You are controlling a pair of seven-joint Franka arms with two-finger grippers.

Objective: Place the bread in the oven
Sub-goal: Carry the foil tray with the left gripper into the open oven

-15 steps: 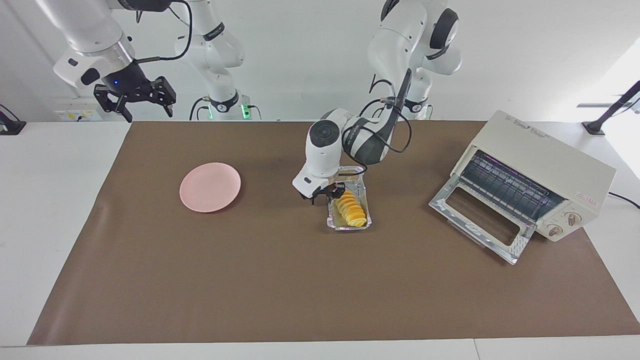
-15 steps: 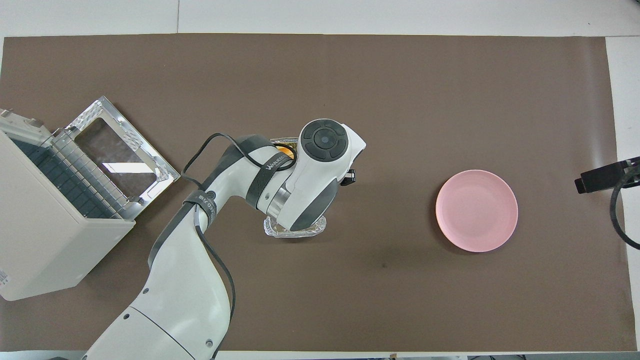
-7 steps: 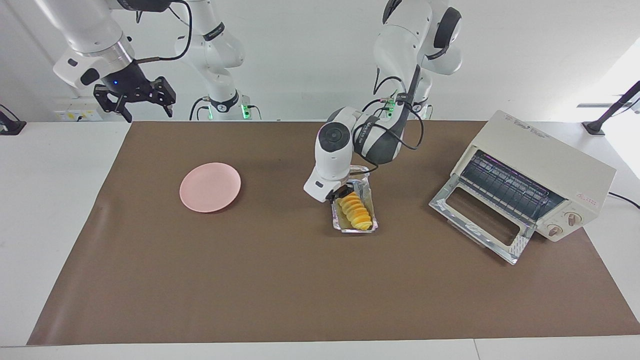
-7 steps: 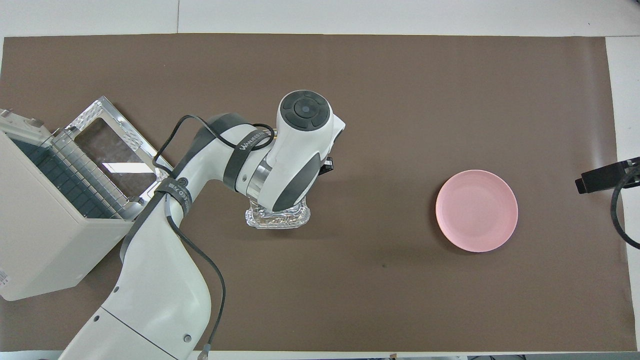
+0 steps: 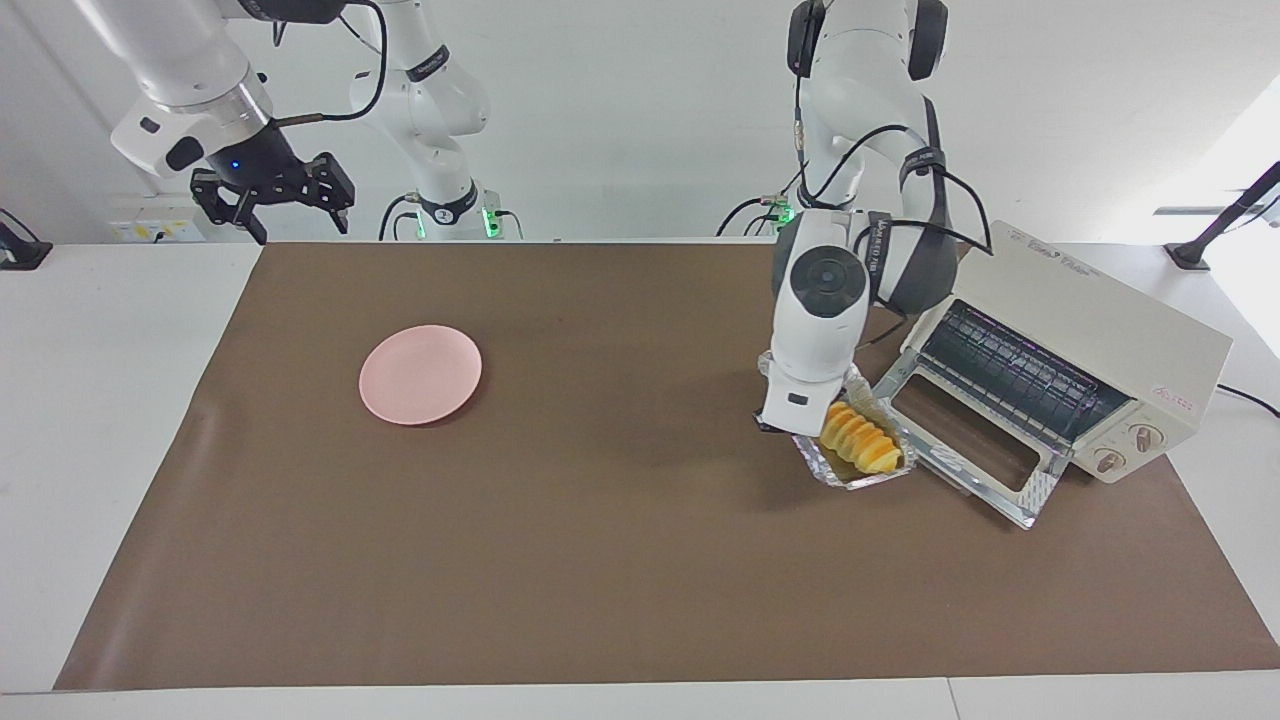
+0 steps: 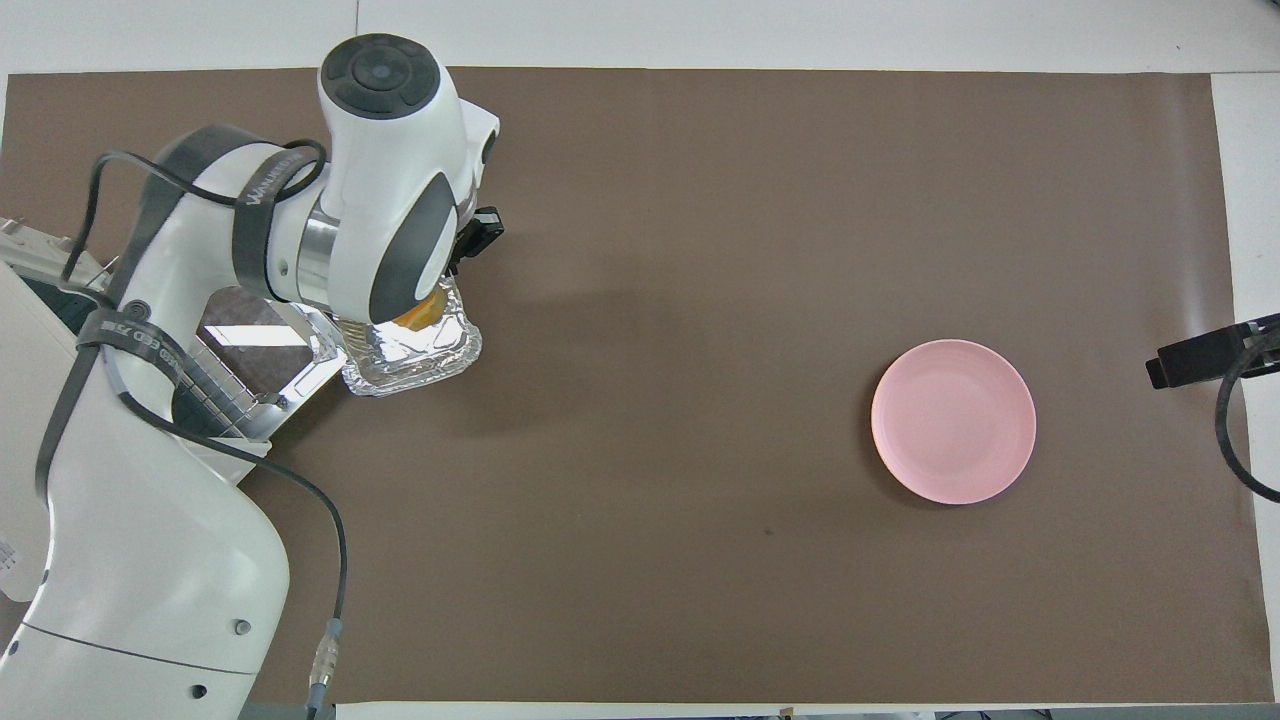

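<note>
Within the last second the foil tray (image 5: 858,452) has been carried from the middle of the bench (image 5: 600,560) to the oven (image 5: 1060,350), with the bread (image 5: 860,440) lying in it; it is now held clear of the brown mat, just beside the lowered oven door (image 5: 965,455), so the transport is judged nearly done and only the insertion onto the rack is left. The left hand (image 5: 785,425) is clamped together on the tray's rim at the end turned away from the oven, and the bread lies just beside that hand, toward the door. The right hand (image 5: 272,195) is held apart, empty and waiting, high over the right arm's end of the bench, with the pink plate (image 5: 420,374) well apart from both hands. From overhead, most of the bread and the gripping fingertips are covered by the left wrist, so only an orange sliver and the tray's nearer wall can be made out. Whether the tray already touches the door edge cannot be told, and the right hand is cut off in that view.
</note>
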